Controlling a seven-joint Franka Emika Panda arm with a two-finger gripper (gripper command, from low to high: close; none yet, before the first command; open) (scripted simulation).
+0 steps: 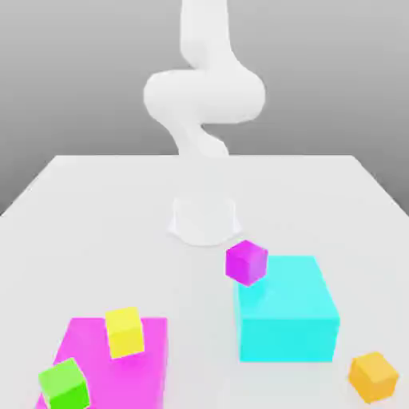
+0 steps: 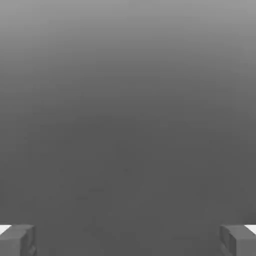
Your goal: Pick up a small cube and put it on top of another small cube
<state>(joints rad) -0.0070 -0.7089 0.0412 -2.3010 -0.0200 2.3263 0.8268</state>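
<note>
Jaws stand wide open with nothing between the fingertips (image 2: 18, 240). Purple cube (image 1: 246, 262) leans on the cyan block (image 1: 287, 310); yellow cube (image 1: 125, 331) rests on the magenta block (image 1: 112, 359). Better choose one cube, descend straight, and close centred on flat sides.

Camera setup: one raised exterior view, one hand view.

Exterior view looks from across the counter (image 1: 96, 208) toward the arm (image 1: 204, 96), angled down, moderately near; the arm's base sits mid-frame at the far side and coloured blocks lie nearest the lens. Hand view looks out past the claw (image 2: 128, 240), its two fingertips (image 2: 17, 240) at the frame's corners, onto plain grey. No shared region can be identified.
</note>
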